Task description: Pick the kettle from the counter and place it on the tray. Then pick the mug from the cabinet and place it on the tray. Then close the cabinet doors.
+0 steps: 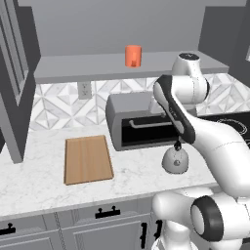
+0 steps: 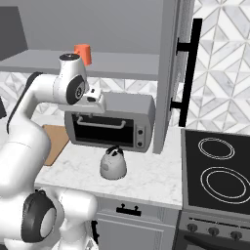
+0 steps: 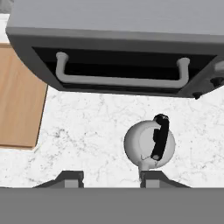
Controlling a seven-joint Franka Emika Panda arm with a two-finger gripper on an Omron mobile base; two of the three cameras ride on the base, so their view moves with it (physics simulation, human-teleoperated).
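Kettle (image 1: 175, 160) first: a small, squat silver-grey dome sitting on the white marbled counter (image 1: 39, 178), right of centre in the left base view and just in front of the grey toaster oven (image 1: 136, 122). In the hand view it lies at lower right of the frame, seen from above, round and smooth, with a black handle arched across its top and a short stub of a spout pointing toward the bottom edge.

The end effector (image 3: 111, 177) hangs above the counter with its two dark fingertips parted and nothing between them; the right-hand tip in that view sits just below the kettle's spout, the other over bare marble. It holds nothing.

The tray (image 1: 88, 158), a flat light-brown wooden board, lies on the counter at centre left of the left base view, well apart from the kettle, with nothing on it.

Up on the grey shelf of the cabinet (image 1: 88, 68), in the upper middle of the frame, stands the orange mug (image 1: 133, 55). A cabinet door (image 2: 171, 73) with a vertical black bar handle stands open at upper right of the right base view. A black stovetop (image 2: 217, 171) fills that view's lower right.
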